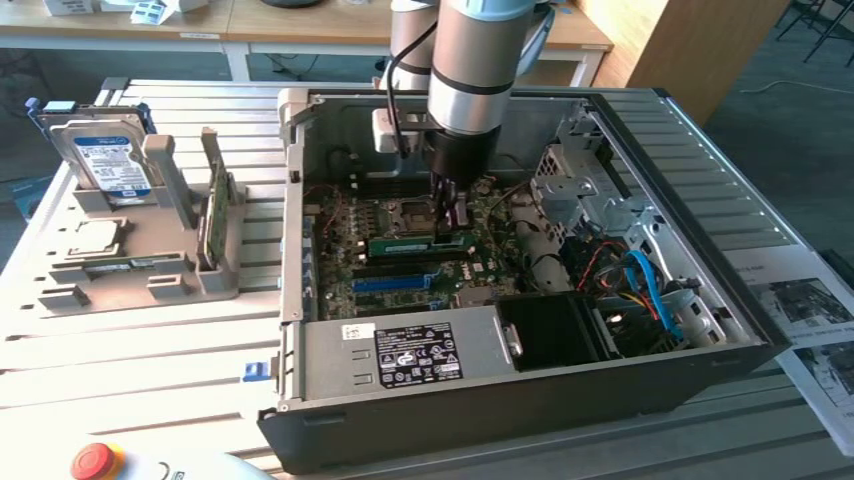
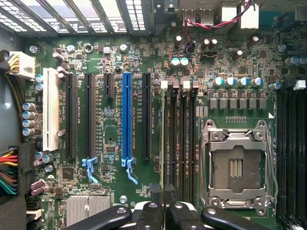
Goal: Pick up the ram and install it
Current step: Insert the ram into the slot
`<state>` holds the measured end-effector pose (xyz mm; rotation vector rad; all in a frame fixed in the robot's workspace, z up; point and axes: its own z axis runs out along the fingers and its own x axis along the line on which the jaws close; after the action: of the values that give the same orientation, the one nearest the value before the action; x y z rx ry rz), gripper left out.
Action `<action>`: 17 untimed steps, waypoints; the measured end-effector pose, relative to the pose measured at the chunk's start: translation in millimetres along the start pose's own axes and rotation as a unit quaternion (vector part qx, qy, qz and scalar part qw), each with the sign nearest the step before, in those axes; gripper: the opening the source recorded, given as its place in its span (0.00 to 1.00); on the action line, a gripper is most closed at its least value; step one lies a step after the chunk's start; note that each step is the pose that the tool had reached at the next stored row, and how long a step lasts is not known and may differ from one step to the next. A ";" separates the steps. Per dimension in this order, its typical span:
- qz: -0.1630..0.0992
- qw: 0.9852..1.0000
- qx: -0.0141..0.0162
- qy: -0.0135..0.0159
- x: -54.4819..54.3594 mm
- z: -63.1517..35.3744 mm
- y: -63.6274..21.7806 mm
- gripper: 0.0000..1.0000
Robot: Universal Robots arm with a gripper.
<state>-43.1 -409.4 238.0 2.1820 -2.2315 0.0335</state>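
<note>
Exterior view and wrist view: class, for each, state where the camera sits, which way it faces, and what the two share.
Exterior view: off the arm, outside and above the open computer case, looking down into it; the arm and end effector show.
Wrist view: on the wrist, looking straight down at the motherboard; the end effector shows.
Shared: the motherboard, its blue slot, the CPU socket, the end effector.

My arm (image 1: 474,50) stands over the work from above, its silver and grey links nearly upright, and my wrist points almost straight down. My end effector (image 1: 450,212) hangs at its low end, dark and slim. In the wrist view my two black fingers (image 2: 154,194) are drawn close together, with hardly a gap between them, and the linkage bars (image 2: 103,218) spread out to either side.
</note>
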 end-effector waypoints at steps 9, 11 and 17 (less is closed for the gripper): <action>0.000 1.000 -0.003 0.000 0.0 0.0 -1.6 0.12; 0.000 1.000 -0.004 0.000 0.0 0.0 -2.2 0.12; 0.000 1.000 -0.006 0.000 -0.1 0.0 -4.1 0.12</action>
<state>-39.0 -409.4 237.9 2.1763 -2.2253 0.0199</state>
